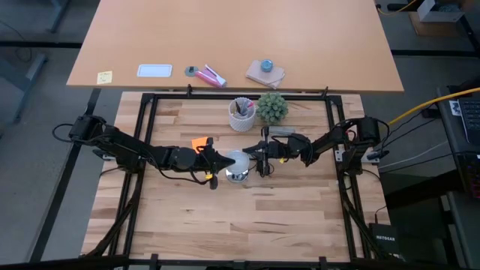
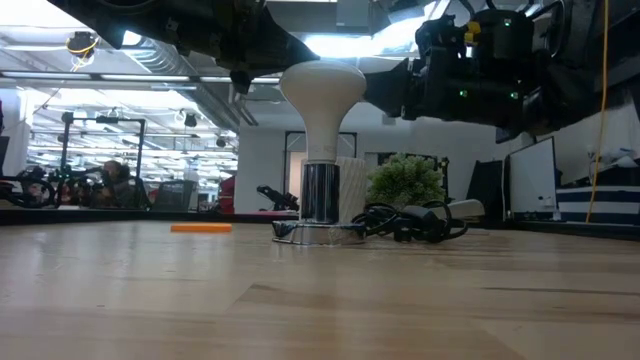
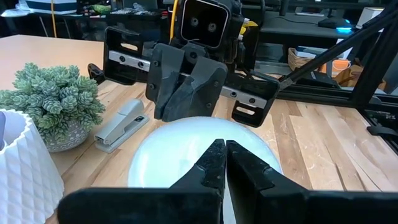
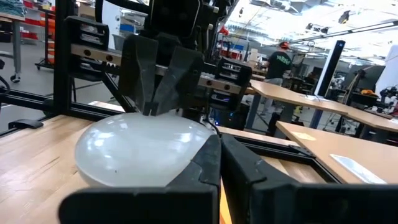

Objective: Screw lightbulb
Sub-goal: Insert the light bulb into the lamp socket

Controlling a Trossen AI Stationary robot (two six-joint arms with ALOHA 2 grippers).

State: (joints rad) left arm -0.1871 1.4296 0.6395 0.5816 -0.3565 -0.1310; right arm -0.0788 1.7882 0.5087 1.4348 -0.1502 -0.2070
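The frosted white lightbulb stands upright at the table's middle. Its neck sits in a shiny metal socket, which stands on a round foot. My left gripper comes in level from the table's left, shut, at the dome's top. My right gripper faces it from the right, also shut, at the dome's other side. Each wrist view shows the dome just past that arm's own shut fingertips, with the other gripper beyond it. My left gripper lays its shut fingertips against the left upper side of the dome, coming in nearly level from the table's left. Nothing is between the fingers. The bulb stays upright in its socket. My right gripper lays its shut fingertips against the right upper side of the dome, coming from the table's right. Nothing is pinched. The bulb stands in the socket, not lifted.
Behind the bulb stand a white ribbed cup with pens and a small green plant. A grey stapler lies nearby. A black cord coils beside the socket. An orange piece lies to the left. Bare wood lies toward the near edge.
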